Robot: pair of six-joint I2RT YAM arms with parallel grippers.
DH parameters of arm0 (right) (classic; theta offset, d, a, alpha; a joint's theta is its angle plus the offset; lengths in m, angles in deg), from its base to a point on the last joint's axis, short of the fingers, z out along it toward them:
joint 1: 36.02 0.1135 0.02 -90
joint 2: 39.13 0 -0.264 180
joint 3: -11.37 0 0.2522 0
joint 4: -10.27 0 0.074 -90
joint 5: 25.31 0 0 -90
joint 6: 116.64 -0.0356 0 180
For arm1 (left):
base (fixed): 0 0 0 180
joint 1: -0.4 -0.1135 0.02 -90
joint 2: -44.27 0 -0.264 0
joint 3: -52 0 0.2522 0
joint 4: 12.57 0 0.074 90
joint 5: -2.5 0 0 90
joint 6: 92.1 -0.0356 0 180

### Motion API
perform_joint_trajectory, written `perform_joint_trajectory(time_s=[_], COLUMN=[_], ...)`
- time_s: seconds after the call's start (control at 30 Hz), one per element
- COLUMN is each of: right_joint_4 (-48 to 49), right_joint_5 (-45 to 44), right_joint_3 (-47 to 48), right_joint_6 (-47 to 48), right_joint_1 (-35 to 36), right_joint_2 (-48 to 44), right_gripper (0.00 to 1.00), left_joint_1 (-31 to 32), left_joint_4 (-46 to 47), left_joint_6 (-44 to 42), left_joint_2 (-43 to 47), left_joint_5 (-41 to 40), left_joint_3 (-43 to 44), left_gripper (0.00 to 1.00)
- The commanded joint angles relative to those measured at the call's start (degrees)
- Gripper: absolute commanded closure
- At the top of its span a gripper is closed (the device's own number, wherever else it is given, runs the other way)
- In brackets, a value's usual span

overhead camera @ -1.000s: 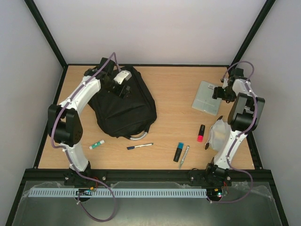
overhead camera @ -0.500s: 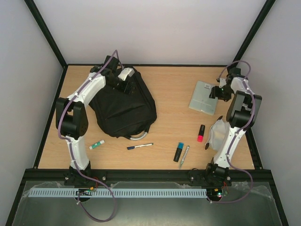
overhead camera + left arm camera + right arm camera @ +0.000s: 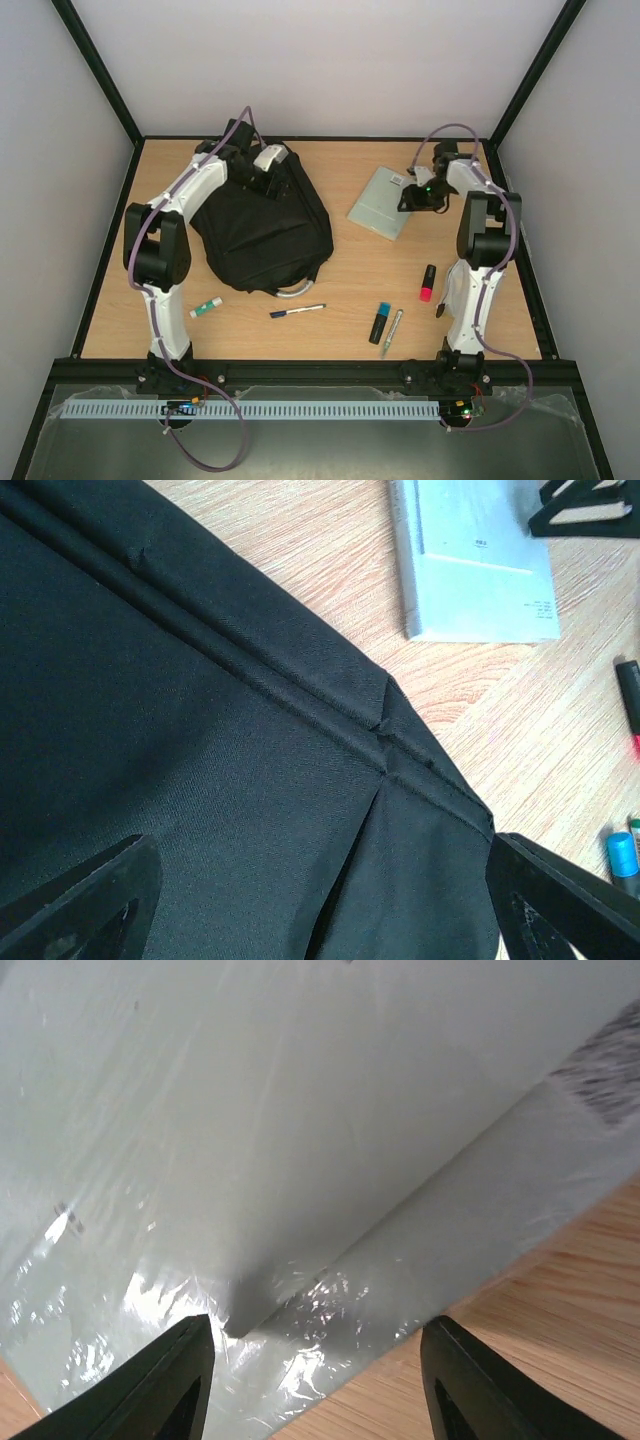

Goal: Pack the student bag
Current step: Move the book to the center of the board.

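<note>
At the far left of the bench (image 3: 350, 270) a small green-capped stick (image 3: 205, 308) lies by itself. Beside it, on the rear left part of the bench, the student bag (image 3: 262, 235) lies flat. The left end effector (image 3: 322, 845) hovers over the bag's black fabric, fingers spread wide and holding nothing. Further right, a pale plastic-wrapped book (image 3: 380, 202) lies flat. The right end effector (image 3: 317, 1322) is at the book's edge, fingers partly apart; I cannot tell whether it grips.

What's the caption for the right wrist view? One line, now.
Right gripper straddling the edge of a plastic-wrapped pale grey book, wooden table beneath.
</note>
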State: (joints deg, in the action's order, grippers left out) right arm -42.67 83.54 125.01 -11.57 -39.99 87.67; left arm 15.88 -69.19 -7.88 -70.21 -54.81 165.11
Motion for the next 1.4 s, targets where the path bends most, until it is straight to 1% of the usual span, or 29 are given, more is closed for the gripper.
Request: perform_joint_trajectory(time_s=[0.0, 0.07, 0.17, 0.27, 0.4, 0.5, 0.63, 0.73, 0.9, 0.97, 1.07, 1.23, 1.37], right_joint_4=[-4.85, -4.69, -4.61, -4.52, -4.10, -3.82, -3.13, -1.44, -0.24, 0.17, 1.18, 1.93, 0.07], right_joint_5=[1.58, 0.53, -3.52, -6.47, -8.17, -7.96, -8.48, -8.97, -7.88, -6.90, -6.78, -6.26, -1.79], right_joint_3=[-0.26, -0.21, 0.47, 0.88, 0.34, 1.61, 8.48, 14.19, 25.99, 30.01, 32.57, 33.10, 33.02], right_joint_6=[0.58, 0.76, -0.65, -1.61, -1.62, -1.53, -2.80, -3.30, -2.36, -2.48, -4.03, -4.95, -4.78], right_joint_1=[3.80, 5.16, 6.46, 6.50, 6.87, 8.02, 8.80, 8.80, 8.80, 8.80, 8.76, 8.80, 8.78], right_joint_2=[3.21, 3.12, 2.26, -1.45, -6.64, -7.38, -3.49, 1.29, 10.06, 13.11, 16.24, 18.88, 20.61], right_gripper=[0.43, 0.43, 0.43, 0.41, 0.39, 0.38, 0.35, 0.29, 0.21, 0.19, 0.18, 0.15, 0.14], left_joint_1=[0.50, 0.87, 1.49, 1.51, 1.20, 1.16, 0.94, 0.71, 0.57, 0.55, 0.61, 0.86, 0.82], left_joint_4=[0.83, 1.46, 1.54, 1.52, 1.43, 1.00, -0.06, -1.90, -8.41, -11.40, -11.87, -11.77, -11.33], left_joint_6=[0.66, 0.96, 1.65, 1.70, 0.67, -0.43, -1.93, -4.15, -8.53, -9.46, -9.66, -9.69, -9.51], left_joint_2=[-1.25, -1.57, -2.12, -1.74, -0.23, 1.21, 3.17, 4.73, 5.32, 4.87, 5.02, 5.40, 5.79], left_joint_5=[2.46, 3.33, 3.94, 3.64, 2.40, 1.74, 1.06, 1.30, 0.74, 0.68, 0.49, 1.27, 1.36], left_joint_3=[2.36, 2.51, 2.81, 2.71, 2.98, 3.89, 4.40, 4.07, 4.89, 5.92, 5.78, 5.36, 4.65], left_gripper=[0.09, 0.09, 0.09, 0.09, 0.09, 0.09, 0.08, 0.08, 0.06, 0.06, 0.06, 0.06, 0.06])
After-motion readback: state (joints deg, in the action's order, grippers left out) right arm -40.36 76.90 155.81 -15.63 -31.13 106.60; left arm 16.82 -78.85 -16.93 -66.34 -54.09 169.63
